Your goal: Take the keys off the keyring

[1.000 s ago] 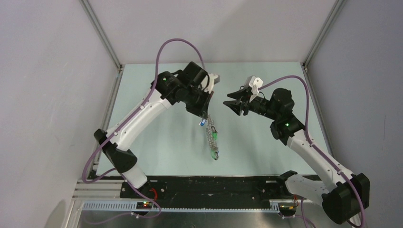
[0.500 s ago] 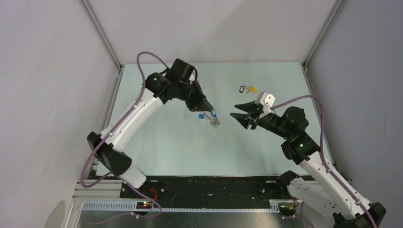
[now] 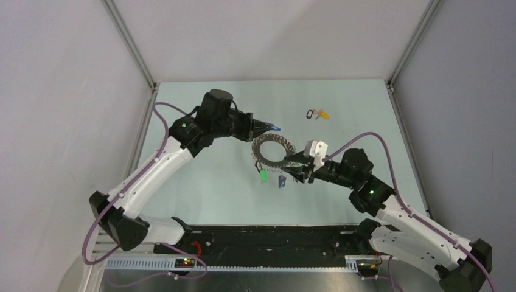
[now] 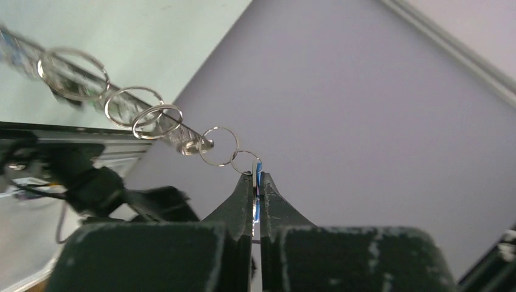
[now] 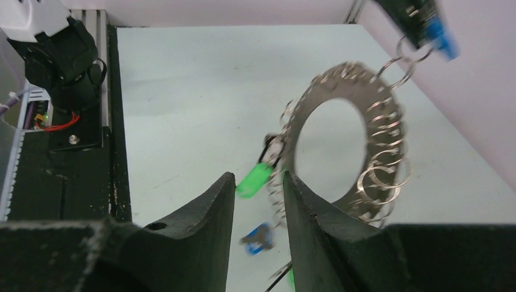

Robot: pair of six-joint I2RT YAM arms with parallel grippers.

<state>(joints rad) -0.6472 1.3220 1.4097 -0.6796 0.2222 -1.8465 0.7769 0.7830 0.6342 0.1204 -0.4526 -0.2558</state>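
At the left of the overhead view my left jaws are pressed together on the flat plastic head of a blue-headed key [image 4: 258, 171]. My left wrist camera shows only a thin blue sliver of it between the black fingertips [image 4: 243, 201], and its metal blade is hidden. From it a string of thin wire split rings [image 4: 135, 109] runs to the upper left of that view, blurring as it goes. Just right of and below those jaws the keyring [image 3: 258, 152] hangs above the pale green bench [image 3: 201, 194]: a flat, silvery disc with a round hole and a rim ragged with overlapping little loops. Under its lower left edge dangles a green-headed key [image 3: 263, 176]. Beside that is a bluish-headed key [image 3: 282, 181], too blurred in my right wrist view to make out its shape. Right of these my right jaws stand a little apart at the keyring's lower right rim. A strand of loops hangs in the gap, and I cannot tell whether either finger [image 5: 204, 210] touches it. At the upper right of the bench lie a dark-headed key [image 3: 310, 114] and a yellow-headed key [image 3: 324, 114], close together.
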